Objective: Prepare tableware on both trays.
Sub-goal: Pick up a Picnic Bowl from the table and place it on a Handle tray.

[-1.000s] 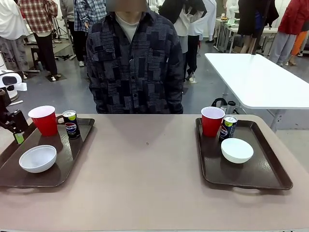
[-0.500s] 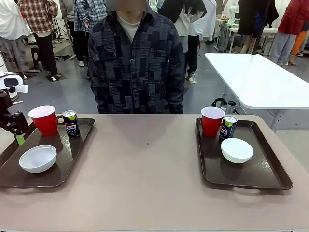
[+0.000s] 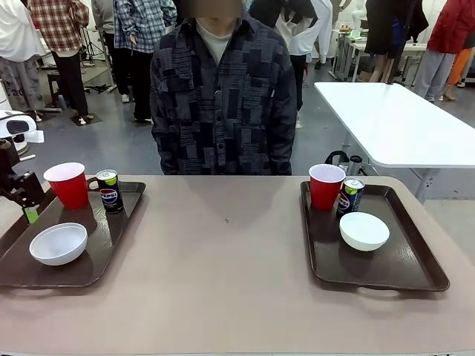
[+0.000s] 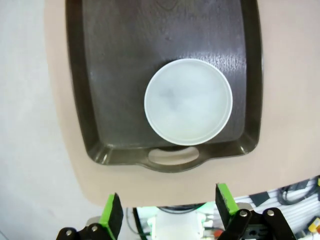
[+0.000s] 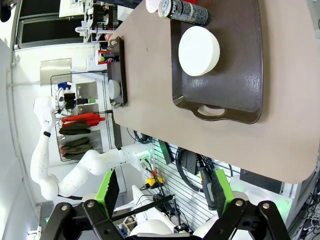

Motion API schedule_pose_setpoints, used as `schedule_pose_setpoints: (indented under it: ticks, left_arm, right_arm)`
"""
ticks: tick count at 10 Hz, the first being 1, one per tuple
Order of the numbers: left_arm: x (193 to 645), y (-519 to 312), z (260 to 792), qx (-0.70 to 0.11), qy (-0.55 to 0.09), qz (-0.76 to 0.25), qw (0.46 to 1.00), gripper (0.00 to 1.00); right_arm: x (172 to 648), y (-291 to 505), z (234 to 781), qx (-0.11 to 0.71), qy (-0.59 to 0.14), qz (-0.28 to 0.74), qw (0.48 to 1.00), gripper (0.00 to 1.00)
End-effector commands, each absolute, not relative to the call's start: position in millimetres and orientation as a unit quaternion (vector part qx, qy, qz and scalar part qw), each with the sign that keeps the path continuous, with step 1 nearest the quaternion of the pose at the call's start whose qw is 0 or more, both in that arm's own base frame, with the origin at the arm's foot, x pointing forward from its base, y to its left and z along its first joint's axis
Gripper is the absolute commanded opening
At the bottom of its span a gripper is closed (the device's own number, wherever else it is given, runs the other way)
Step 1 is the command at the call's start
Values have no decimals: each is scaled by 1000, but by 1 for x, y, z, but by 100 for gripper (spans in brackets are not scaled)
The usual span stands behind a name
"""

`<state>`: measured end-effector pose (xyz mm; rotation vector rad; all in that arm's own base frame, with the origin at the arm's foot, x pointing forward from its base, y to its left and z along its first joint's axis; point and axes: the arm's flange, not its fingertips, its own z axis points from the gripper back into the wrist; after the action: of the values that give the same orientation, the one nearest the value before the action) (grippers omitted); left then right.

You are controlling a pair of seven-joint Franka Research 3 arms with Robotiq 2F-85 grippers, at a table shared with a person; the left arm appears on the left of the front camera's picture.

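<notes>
Behind the worktop (image 3: 223, 282) a person (image 3: 223, 104) in a dark patterned shirt stands at the far side, with other people and a white table farther back. Both trays look fully laid: the left tray (image 3: 111, 237) carries a red cup (image 3: 68, 185), a Pepsi can (image 3: 109, 190) and a white bowl (image 3: 58, 243), and the right tray (image 3: 401, 259) carries its own red cup (image 3: 326, 186), can (image 3: 349, 196) and bowl (image 3: 364, 231). By the front view, the left end effector (image 3: 28, 204) hangs at the outer edge of the left tray with its jaws wide and nothing between them. In the left wrist view the left end effector (image 4: 167, 210) looks straight down, with the bowl (image 4: 188, 101) ahead of its fingertips, beyond the tray's loop handle (image 4: 172, 156), whose long axis runs across the gap between the fingers. Seen from the right wrist, the right end effector (image 5: 164, 190) is also spread wide and empty, well apart from its tray (image 5: 240, 85). I judge the task near done; should anything need adjusting, the left arm is nearer its tray.
</notes>
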<state>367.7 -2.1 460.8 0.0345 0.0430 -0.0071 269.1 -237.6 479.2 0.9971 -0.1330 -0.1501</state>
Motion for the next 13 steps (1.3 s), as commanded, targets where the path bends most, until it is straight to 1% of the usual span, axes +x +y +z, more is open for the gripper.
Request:
schedule_pose_setpoints:
  ticks: [1, 3, 4, 6, 8, 9, 10, 11, 12, 13]
  left_arm:
    - [370, -2, 460, 17, 19, -9, 1000, 97]
    - [368, -2, 461, 17, 21, -4, 1000, 97]
    - [382, 7, 473, -32, 62, -23, 997, 97]
    - [395, 46, 502, -205, 90, -70, 972, 97]
    - [398, 115, 509, -353, 113, -141, 918, 97]
    - [396, 147, 500, -424, 101, -171, 884, 97]
    - [387, 173, 489, -478, 82, -170, 858, 97]
    - [378, 195, 478, -514, 57, -165, 840, 97]
    - [368, 217, 462, -552, 22, -125, 824, 97]
    - [363, 229, 446, -576, 2, -83, 813, 97]
  right_arm:
    - [267, -235, 478, 481, -65, -69, 872, 96]
    - [267, -235, 478, 481, -65, -69, 872, 96]
    - [267, -235, 478, 481, -65, -69, 872, 96]
    - [267, -235, 478, 481, -65, -69, 872, 96]
    - [267, -235, 478, 481, -65, -69, 872, 96]
    - [267, -235, 478, 481, -65, -69, 872, 96]
    - [267, -235, 478, 481, -65, -69, 872, 96]
    - [267, -235, 478, 481, -65, -69, 872, 96]
    - [267, -235, 478, 481, -65, -69, 872, 96]
    - [267, -235, 478, 481, -65, -69, 872, 96]
